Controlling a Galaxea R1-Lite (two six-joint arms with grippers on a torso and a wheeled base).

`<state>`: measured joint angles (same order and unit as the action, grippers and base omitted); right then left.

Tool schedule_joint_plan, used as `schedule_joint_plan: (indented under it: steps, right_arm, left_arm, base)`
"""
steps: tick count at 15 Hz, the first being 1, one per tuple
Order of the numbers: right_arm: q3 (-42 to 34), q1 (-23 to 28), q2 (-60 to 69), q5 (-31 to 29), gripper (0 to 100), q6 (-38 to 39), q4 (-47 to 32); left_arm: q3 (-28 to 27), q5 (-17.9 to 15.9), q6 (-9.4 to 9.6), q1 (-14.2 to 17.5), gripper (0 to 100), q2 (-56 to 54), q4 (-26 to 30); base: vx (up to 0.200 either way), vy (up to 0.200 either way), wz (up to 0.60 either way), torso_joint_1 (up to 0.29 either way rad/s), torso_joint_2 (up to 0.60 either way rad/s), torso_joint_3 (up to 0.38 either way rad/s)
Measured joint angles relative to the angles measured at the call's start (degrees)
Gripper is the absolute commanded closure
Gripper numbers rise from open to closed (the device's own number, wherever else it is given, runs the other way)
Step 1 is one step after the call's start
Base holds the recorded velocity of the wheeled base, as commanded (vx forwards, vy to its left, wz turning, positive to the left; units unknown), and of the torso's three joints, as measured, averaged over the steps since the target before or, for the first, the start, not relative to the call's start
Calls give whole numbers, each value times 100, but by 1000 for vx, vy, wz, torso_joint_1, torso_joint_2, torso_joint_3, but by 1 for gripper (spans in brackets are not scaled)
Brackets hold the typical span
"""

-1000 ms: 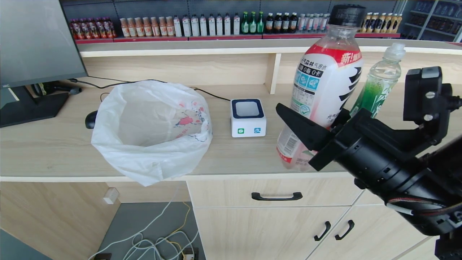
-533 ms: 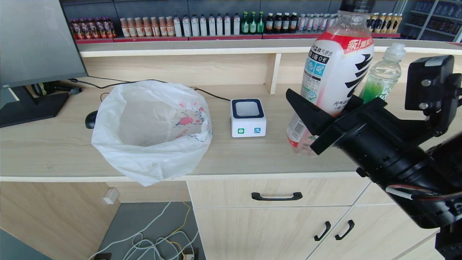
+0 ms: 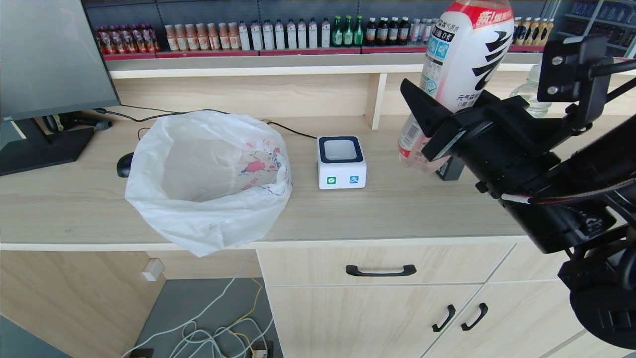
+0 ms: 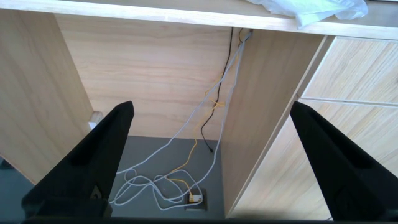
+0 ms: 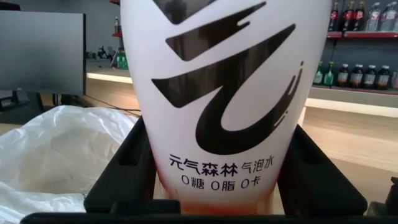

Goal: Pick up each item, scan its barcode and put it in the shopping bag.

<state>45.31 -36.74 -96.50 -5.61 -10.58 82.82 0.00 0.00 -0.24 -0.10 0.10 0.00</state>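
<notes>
Two fingers (image 3: pixel 422 107) of the right gripper (image 3: pixel 447 124) are clamped on the large bottle (image 3: pixel 462 54), holding it clear of the counter (image 3: pixel 397 214). Its barcode (image 3: pixel 410 136) shows just under the near finger, turned toward the scanner (image 3: pixel 342 161), which sits well beyond the fingertips, with the shopping bag (image 3: pixel 208 179) farther off. Best to bring that barcode squarely over the scanner window, grip firm. The left gripper (image 4: pixel 211 124) hangs with fingers apart, empty. Behind the fingers a second bottle (image 3: pixel 529 94) seems to stand, mostly hidden.

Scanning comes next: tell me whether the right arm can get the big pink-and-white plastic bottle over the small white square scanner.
Probably yes. The right gripper holds the bottle clear of the wooden counter, and only bare countertop lies between it and the scanner.
</notes>
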Motion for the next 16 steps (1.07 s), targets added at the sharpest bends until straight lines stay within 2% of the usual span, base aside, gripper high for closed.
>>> schedule_joint_plan:
  steps: [5, 12, 16]
  right_arm:
    - [-48, 61, -166, 26, 100, 49, -5]
    - [-116, 56, -254, 20, 100, -69, 61]
    - [-59, 61, -250, 17, 100, -88, 63]
  left_arm:
    - [0, 0, 2, 0, 0, 0, 0]
    - [0, -2, 0, -4, 0, 0, 0]
    - [0, 0, 9, -4, 0, 0, 5]
  base:
    - [0, 0, 0, 0, 0, 0]
    - [0, 200, 0, 3, 2, 2]
    - [0, 0, 0, 0, 0, 0]
